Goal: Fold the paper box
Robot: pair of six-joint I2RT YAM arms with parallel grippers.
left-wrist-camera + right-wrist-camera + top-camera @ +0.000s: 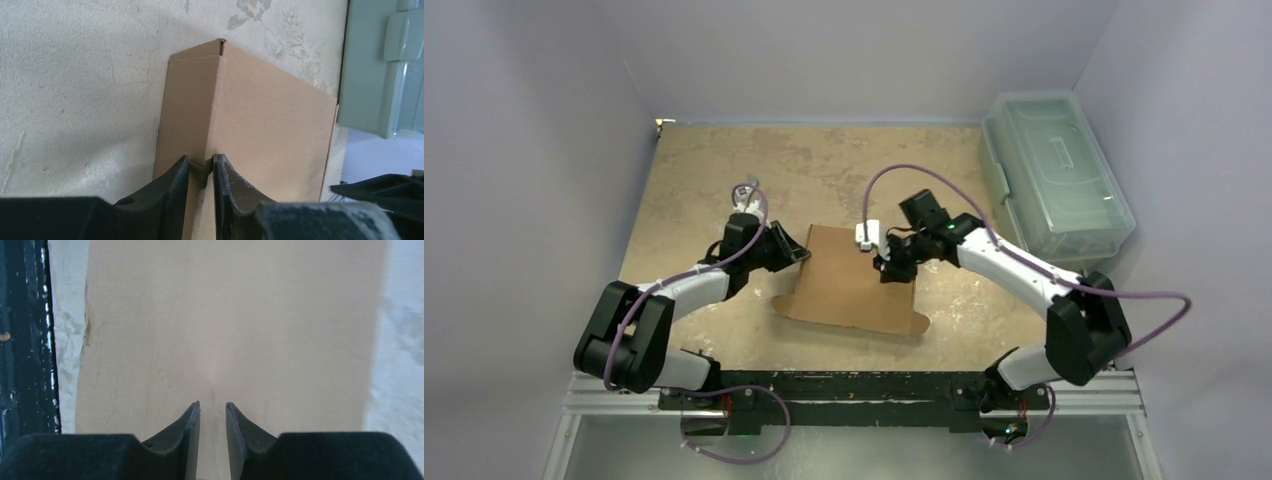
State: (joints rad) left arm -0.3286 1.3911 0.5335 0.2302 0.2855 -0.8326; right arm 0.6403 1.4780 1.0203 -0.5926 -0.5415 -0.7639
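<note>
The brown paper box [849, 285] lies partly folded in the middle of the table. My left gripper [802, 255] is at its left edge. In the left wrist view the left gripper [201, 167] is shut on the raised side wall of the paper box [270, 115], with cardboard pinched between its fingertips. My right gripper [889, 268] is over the box's flat panel. In the right wrist view the right gripper [213, 410] has its jaws nearly together, the narrow gap is empty, and the flat panel of the paper box [230, 325] stretches beyond.
A translucent pale-green plastic bin [1054, 175] stands at the back right, and the bin [380, 65] also shows beyond the box in the left wrist view. The black base rail [854, 385] runs along the near edge; the rail [25, 340] borders the right wrist view.
</note>
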